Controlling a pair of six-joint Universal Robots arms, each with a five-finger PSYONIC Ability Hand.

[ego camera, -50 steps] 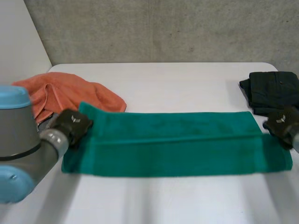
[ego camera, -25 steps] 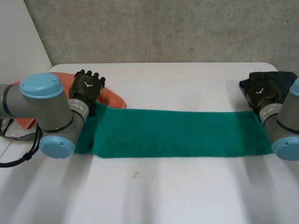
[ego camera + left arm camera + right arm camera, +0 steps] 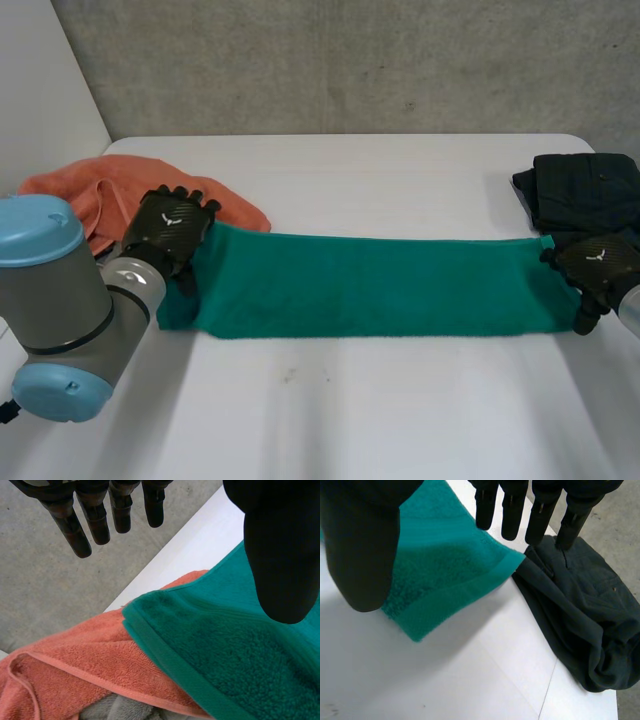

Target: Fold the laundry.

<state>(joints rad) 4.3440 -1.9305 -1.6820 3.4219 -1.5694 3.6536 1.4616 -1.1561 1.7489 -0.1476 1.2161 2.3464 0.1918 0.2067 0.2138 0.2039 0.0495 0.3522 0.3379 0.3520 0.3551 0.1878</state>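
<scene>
While the green towel (image 3: 370, 285) lies stretched along the white table (image 3: 400, 180), the left hand (image 3: 172, 228) and right hand (image 3: 592, 262) are held over its opposite ends, released, nothing grasped.

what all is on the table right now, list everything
green towel: 1, green, folded into a long strip across the table's middle
orange towel: 1, orange, crumpled at the table's left, under the green towel's corner
grey cloth: 1, grey, peeking out beneath the orange towel
dark garment: 1, near black, folded at the table's right by the green towel's end
table: 1, white
wall: 1, grey concrete, behind the table
left arm: 1, grey with light-blue caps
left robot hand: 1, black, open, over the green towel's left end
right robot hand: 1, black, open, over its right end
</scene>
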